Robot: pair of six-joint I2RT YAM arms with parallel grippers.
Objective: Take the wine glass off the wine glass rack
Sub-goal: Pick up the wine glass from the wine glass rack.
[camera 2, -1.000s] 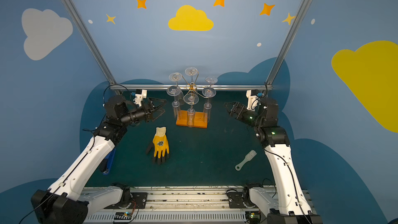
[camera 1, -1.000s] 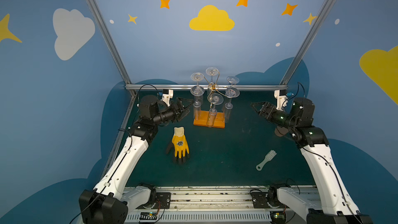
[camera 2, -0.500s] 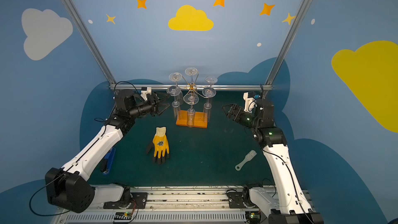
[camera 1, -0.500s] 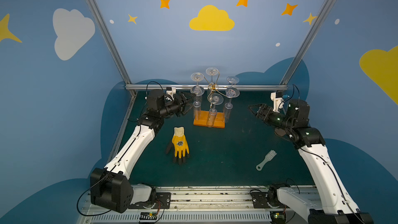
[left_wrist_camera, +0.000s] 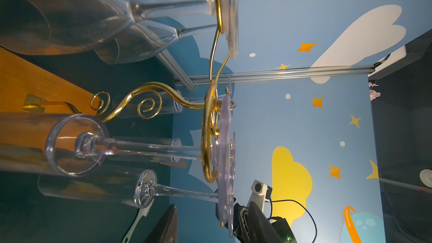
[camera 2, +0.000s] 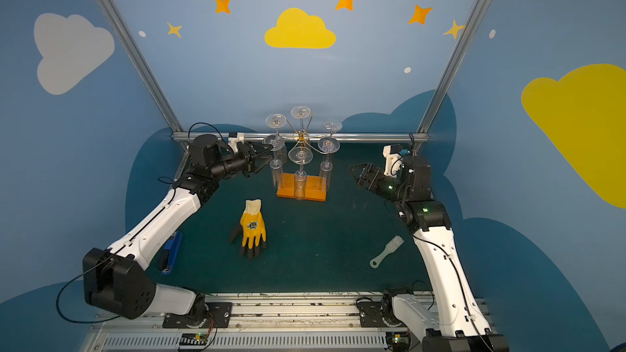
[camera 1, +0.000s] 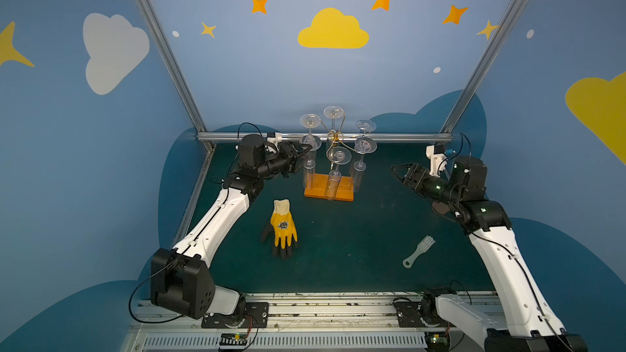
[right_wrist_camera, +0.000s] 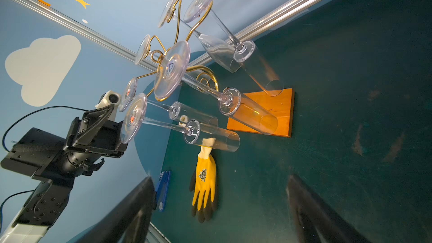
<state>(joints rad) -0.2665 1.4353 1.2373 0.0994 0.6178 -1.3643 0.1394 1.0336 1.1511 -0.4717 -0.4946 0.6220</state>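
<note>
- The dark green desk (camera 1: 372, 231) carries the rack near its far edge, between the two arms.
- The thin gold wire wine glass rack on a flat orange wooden base (camera 1: 343, 191) holds six clear flutes upside down, their round feet hooked in its curled arms.
- The black left pincer (camera 1: 304, 155) sits at the rack's left side. Its jaws are part-way apart, one above and one below the level of a glass's foot, with no pinch visible. The step in hand looks like setting the grasp.
- The black right pincer (camera 1: 396, 174) hangs wide and empty, well apart from the rack.
- The tall, narrow, clear plastic wine glass (camera 1: 309, 174) hangs bowl-down on the arm nearest the left pincer. Next it probably needs a firm hold on the stem, then a sideways slide out of the curl without knocking its neighbours.
</note>
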